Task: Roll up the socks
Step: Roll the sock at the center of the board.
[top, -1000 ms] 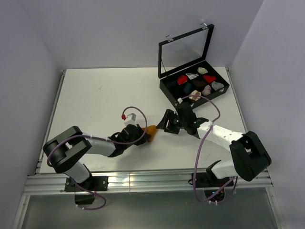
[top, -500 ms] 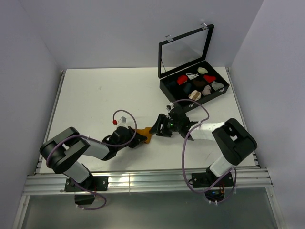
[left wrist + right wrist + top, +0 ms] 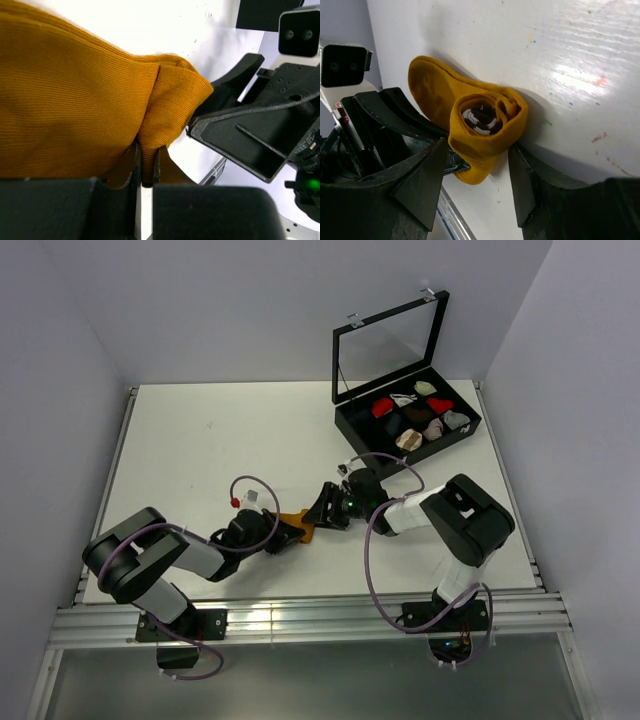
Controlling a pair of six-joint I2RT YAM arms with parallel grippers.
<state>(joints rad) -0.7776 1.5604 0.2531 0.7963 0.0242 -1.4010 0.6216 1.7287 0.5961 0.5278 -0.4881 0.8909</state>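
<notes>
Mustard sock roll (image 3: 485,122) sits low centre in the top view. Left gripper (image 3: 145,170) pinches its fabric fold tight; right gripper (image 3: 476,150) straddles it, jaws apart, holding nothing. An early release likely unrolls it, and those crowded fingers could clash.

Two robot arms are being counted on one white table (image 3: 200,440): one left arm (image 3: 190,555) and one right arm (image 3: 455,515). Each is being tipped by one gripper, making one left gripper (image 3: 296,530) and one right gripper (image 3: 318,515). One mustard-orange sock roll (image 3: 490,135) is being shown. One black case (image 3: 365,437) with one glass lid (image 3: 390,345) is being seen. Roughly nine small sock bundles (image 3: 381,408) are being counted inside it, two of them red.
</notes>
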